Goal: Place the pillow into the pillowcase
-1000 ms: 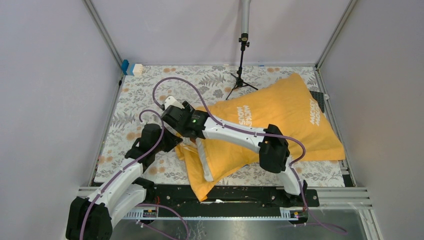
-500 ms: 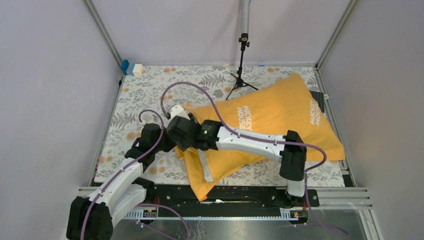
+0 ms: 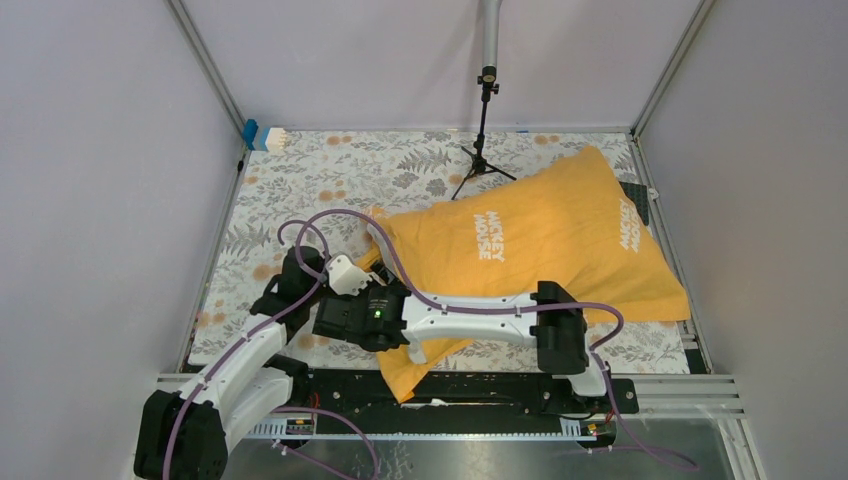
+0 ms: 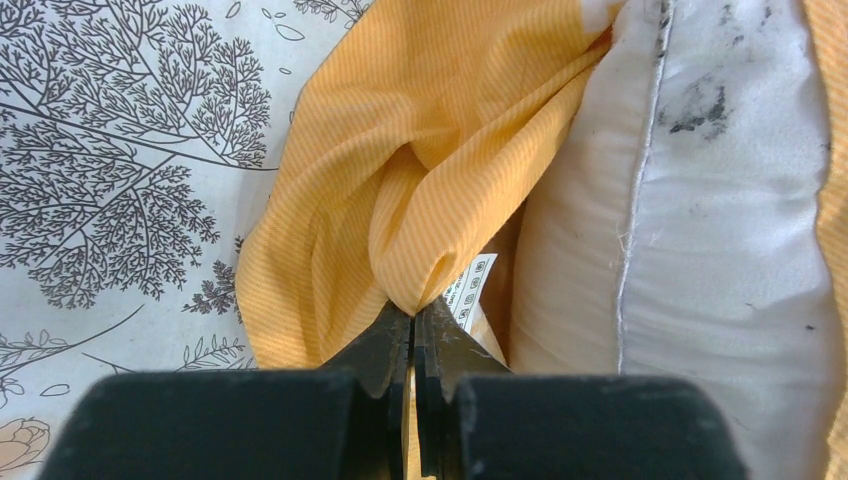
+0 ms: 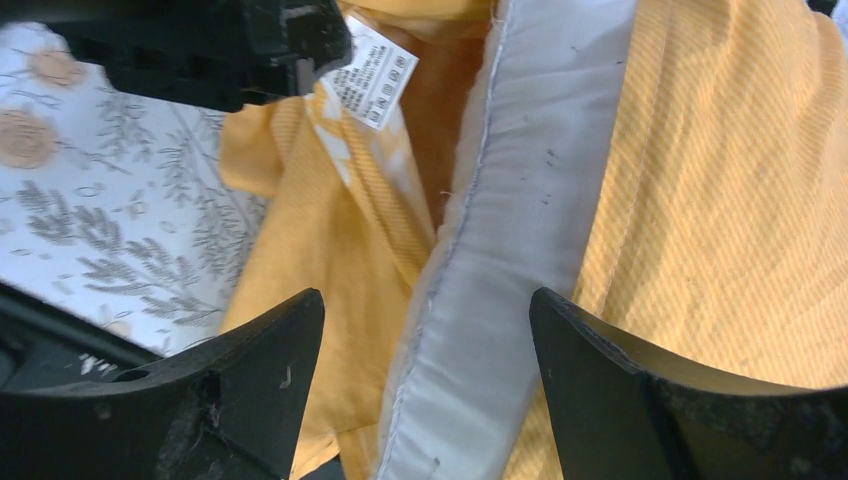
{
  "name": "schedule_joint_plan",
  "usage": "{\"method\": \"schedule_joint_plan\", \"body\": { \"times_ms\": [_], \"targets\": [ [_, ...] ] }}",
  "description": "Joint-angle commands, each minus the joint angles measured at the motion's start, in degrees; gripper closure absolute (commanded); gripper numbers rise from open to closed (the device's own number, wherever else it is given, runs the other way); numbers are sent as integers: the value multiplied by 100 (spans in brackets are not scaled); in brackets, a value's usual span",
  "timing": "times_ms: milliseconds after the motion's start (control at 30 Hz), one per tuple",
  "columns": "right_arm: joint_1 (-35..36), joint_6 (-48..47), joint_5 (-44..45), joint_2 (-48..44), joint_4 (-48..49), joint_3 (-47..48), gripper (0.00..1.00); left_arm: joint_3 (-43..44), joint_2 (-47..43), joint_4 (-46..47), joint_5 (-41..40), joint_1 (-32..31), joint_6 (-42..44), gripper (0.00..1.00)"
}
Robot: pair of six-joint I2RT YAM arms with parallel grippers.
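Observation:
The orange-yellow pillowcase (image 3: 540, 250) lies across the right half of the table, plump with the pillow inside. Its open mouth faces near left. The white pillow (image 4: 700, 200) shows at that mouth, its seamed end bare in the right wrist view (image 5: 520, 200). My left gripper (image 4: 413, 312) is shut on a bunched fold of the pillowcase's mouth edge (image 4: 400, 150), beside a white care label (image 4: 468, 285). My right gripper (image 5: 425, 300) is open, its jaws on either side of the pillow's bare end, with pillowcase cloth (image 5: 720, 200) on the right. In the top view it (image 3: 335, 318) sits low at the mouth.
The floral tablecloth (image 3: 300, 180) covers the table. A black tripod stand (image 3: 483, 130) stands at the back centre, close to the pillowcase's far edge. A blue and white object (image 3: 265, 137) sits in the back left corner. Grey walls and metal frame rails enclose the table.
My right arm has folded back toward the near edge. Its gripper moved from above the pillowcase's mouth level and nearer, to the pillow's bare end. My left gripper has kept its hold.

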Motion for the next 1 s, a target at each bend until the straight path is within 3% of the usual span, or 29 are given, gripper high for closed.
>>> {"method": "schedule_joint_plan", "body": {
  "times_ms": [0, 133, 467, 833, 967],
  "targets": [
    [-47, 14, 422, 84, -258, 243, 18, 85, -21, 363, -74, 93, 3, 100],
    [-45, -156, 272, 85, 99, 199, 17, 68, 10, 405, -49, 94, -17, 100],
    [-395, -279, 1164, 568, -533, 686, 15, 58, 33, 456, 1, 103, -32, 100],
    [-912, -1073, 1638, 681, -328, 1054, 14, 43, 5, 407, -5, 103, -34, 100],
    [-1133, -1502, 1339, 669, 44, 1082, 14, 41, 6, 411, -8, 103, -33, 100]
  ]
}}
